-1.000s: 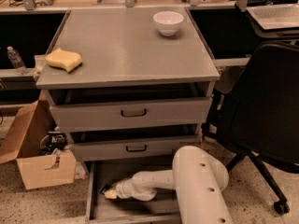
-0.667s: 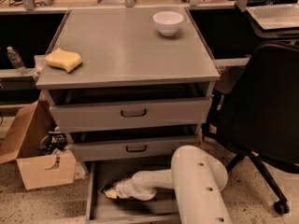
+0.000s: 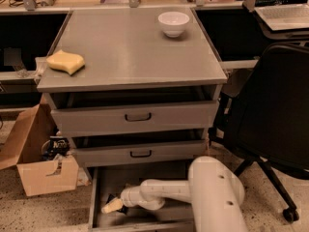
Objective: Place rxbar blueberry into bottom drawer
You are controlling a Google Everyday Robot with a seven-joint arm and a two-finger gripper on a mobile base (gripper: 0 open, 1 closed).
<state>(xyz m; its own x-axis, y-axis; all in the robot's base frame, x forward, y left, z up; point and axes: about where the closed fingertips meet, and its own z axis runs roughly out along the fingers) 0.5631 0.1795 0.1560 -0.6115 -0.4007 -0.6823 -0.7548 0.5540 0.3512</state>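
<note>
The bottom drawer [image 3: 145,177] is pulled open at the foot of the grey cabinet, showing its plain grey floor. My white arm reaches into it from the right. My gripper [image 3: 112,206] is low inside the drawer's left part, near its left wall. A small dark shape [image 3: 115,198] at the gripper looks like the rxbar blueberry. I cannot tell whether it is held or lies on the drawer floor.
Two upper drawers with black handles [image 3: 138,116] stand slightly open. On the cabinet top are a yellow sponge-like lump [image 3: 66,62] and a white bowl [image 3: 174,23]. An open cardboard box [image 3: 41,163] stands at the left, and a black office chair [image 3: 270,110] at the right.
</note>
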